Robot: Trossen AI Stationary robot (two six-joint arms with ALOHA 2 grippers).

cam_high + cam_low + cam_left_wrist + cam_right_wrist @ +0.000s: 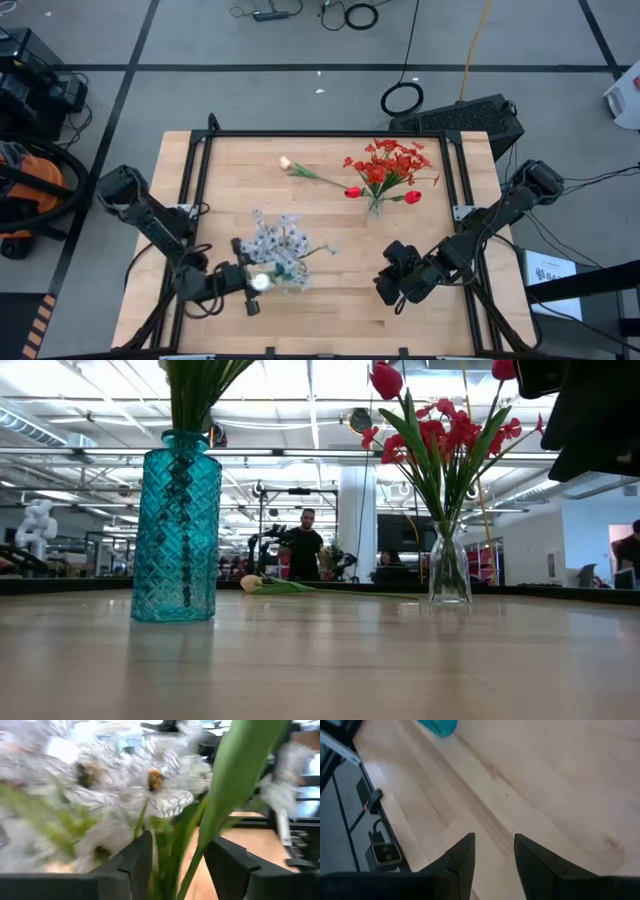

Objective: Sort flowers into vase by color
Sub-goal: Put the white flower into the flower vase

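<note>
A teal patterned vase (178, 530) holds pale blue-white sprays (272, 240) near the table's front left. My left gripper (252, 290) is at this bunch, with green stems between its fingers (177, 865) and a pale bud (259, 283) beside it. A clear glass vase (449, 565) holds red blossoms (388, 163) and red tulip buds (352, 192). One cream-white tulip (285, 162) lies flat on the table behind them. My right gripper (390, 290) hovers open and empty over the front right, and its wrist view (494, 855) shows bare wood. My left gripper has a green stem with a broad leaf (187, 865) loosely between its two open fingers. The fingers come about level from the table's left side, across the stem. The stem rises among the blue-white blossoms; its lower end is hidden.
A black rail (300, 133) frames the wooden table. Bare wood lies between the two vases and along the near edge (320, 670). Beyond the far edge a person (303, 545) stands in the room. My right arm (590, 410) hangs over the right side.
</note>
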